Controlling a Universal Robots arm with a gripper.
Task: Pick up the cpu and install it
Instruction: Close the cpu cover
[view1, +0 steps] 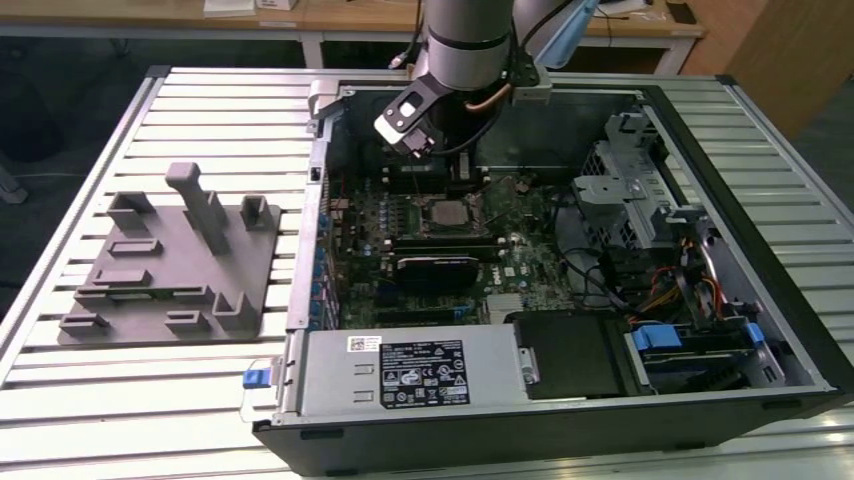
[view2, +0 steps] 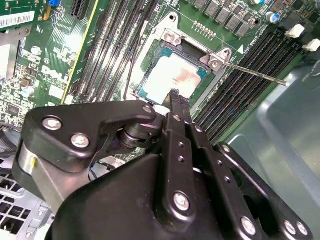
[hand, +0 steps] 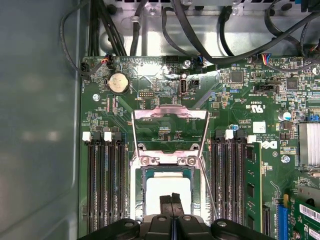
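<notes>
Tool (view2: 175, 96), fingers pressed together, tips at the cpu (view2: 170, 75) lying flat in its socket (hand: 167, 160).
Raised load plate (hand: 170, 114) stands at one socket edge; memory slots (hand: 105, 185) flank it closely; the case wall (hand: 40, 125) stands beyond them.

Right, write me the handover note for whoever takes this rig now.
Gripper: shut, holding nothing, its tips just at the cpu; I cannot tell whether they touch it.
Cpu: lying in the motherboard socket inside the open computer case; I cannot tell whether it is fully seated.
Done: cpu is in the socket.
Left: the socket's load frame stands raised and its lever is unlatched, so the cpu is not clamped.
</notes>
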